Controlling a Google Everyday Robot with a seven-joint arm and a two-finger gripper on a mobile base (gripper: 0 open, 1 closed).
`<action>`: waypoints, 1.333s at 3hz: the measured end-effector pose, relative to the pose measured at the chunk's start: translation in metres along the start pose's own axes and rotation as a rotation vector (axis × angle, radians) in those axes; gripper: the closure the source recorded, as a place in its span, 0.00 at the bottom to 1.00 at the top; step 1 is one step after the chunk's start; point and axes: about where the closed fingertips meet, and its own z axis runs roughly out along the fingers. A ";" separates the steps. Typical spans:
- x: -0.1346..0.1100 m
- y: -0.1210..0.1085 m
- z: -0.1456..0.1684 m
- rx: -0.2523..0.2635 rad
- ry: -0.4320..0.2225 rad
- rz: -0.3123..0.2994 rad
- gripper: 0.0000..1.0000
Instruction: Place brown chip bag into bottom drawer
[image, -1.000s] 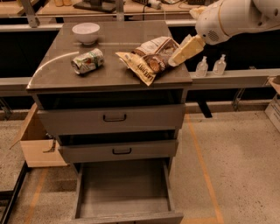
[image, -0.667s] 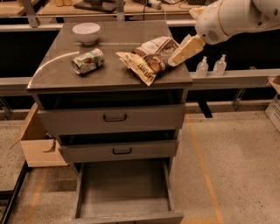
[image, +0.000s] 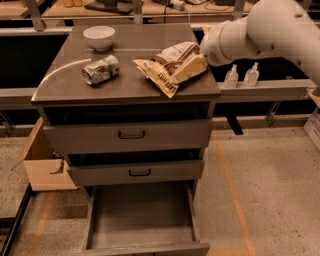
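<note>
The brown chip bag (image: 161, 74) lies crinkled on the right part of the cabinet top (image: 70, 85). My gripper (image: 189, 69) reaches in from the right on a white arm and sits over the bag's right edge, touching or just above it. The bottom drawer (image: 142, 212) is pulled out at floor level, a wide grey tray with nothing in it, directly below the bag's side of the cabinet.
A crushed green-and-white can (image: 101, 70) and a white bowl (image: 99, 37) sit on the cabinet's left half. The two upper drawers (image: 132, 134) stand slightly ajar. A cardboard box (image: 42, 160) stands left of the cabinet. Two small bottles (image: 231, 77) stand on the shelf at right.
My arm has moved left toward the bag. The gripper, which was beside the bag's right end, now lies over its right edge. The bag, can and bowl have not moved.
</note>
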 end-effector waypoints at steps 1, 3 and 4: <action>0.004 0.013 0.034 0.037 0.003 0.057 0.00; 0.010 0.025 0.074 0.097 0.006 0.158 0.00; 0.008 0.030 0.086 0.109 -0.009 0.175 0.00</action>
